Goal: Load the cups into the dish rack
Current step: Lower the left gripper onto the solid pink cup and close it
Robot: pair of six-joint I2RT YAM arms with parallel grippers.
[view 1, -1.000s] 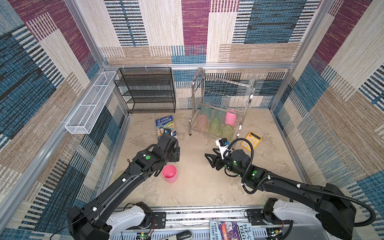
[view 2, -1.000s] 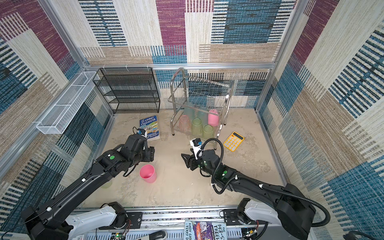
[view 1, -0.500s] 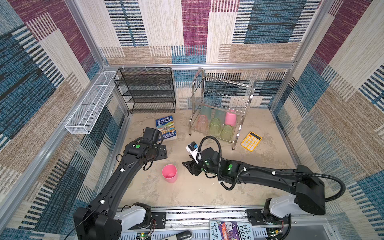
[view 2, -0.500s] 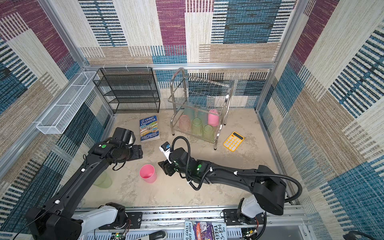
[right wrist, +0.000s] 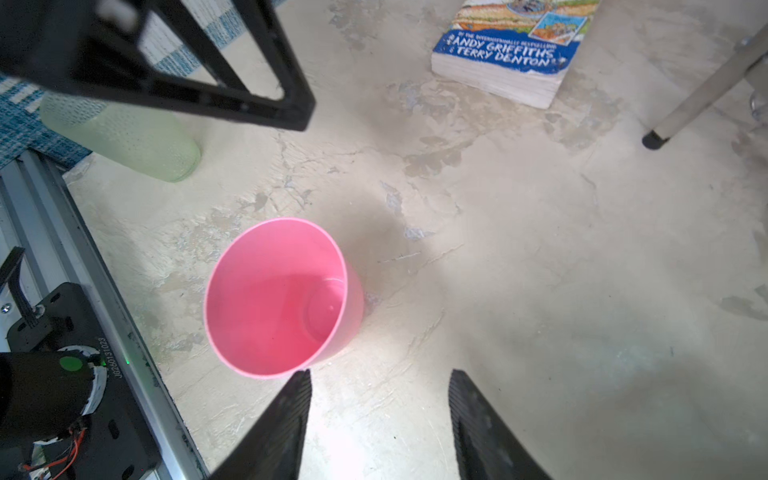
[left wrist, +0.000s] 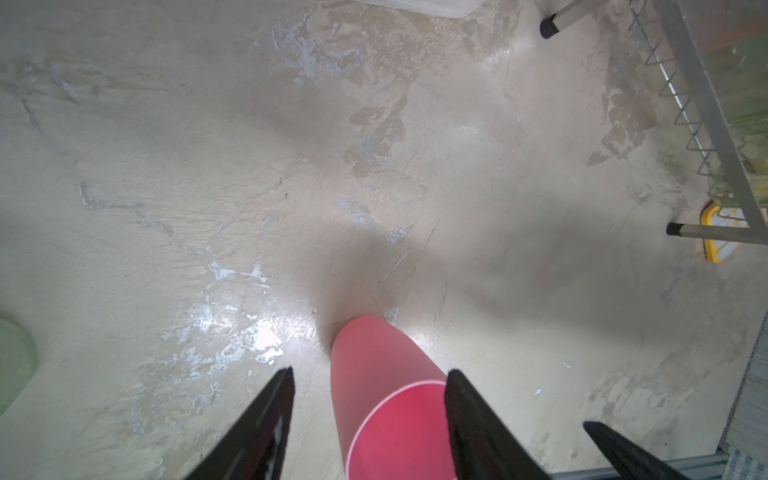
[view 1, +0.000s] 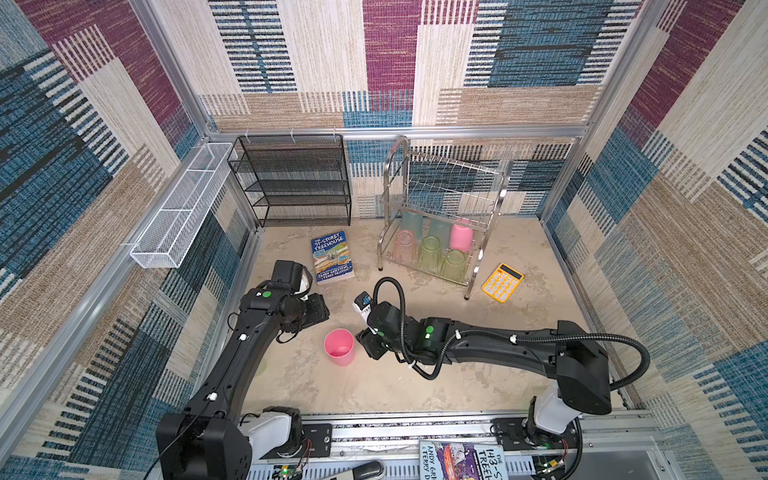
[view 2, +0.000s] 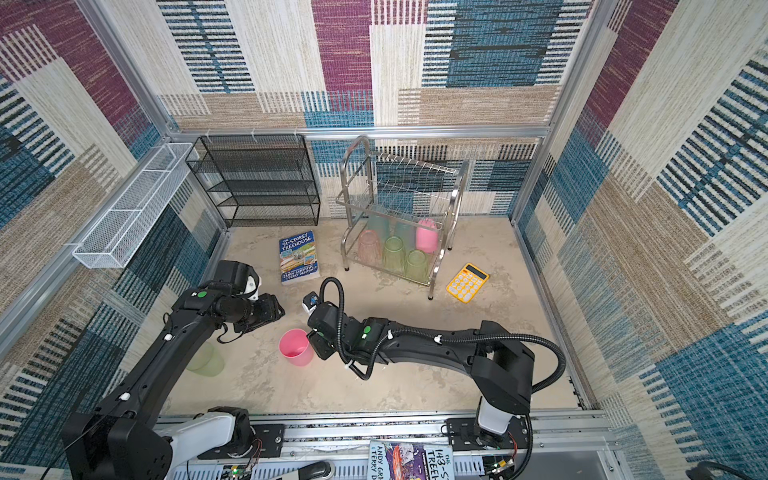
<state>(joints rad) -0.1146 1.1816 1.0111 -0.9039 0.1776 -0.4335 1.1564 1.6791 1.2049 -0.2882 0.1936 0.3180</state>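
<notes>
The right gripper (view 1: 370, 348), jaws parted and empty, is hovering at three o'clock of the probably light, stiff pink cup (view 1: 339, 353), inviting a rim pinch.

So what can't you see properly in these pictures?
- Yellow-green cup on the floor: cut off by the left wrist view's edge.
- Calculator: left wrist view, mostly behind the dish rack frame.
- Pink cup on the floor: left wrist view, its mouth runs off the bottom edge.
- Treehouse book by the rail: both top views, cut off by the bottom edge.
</notes>
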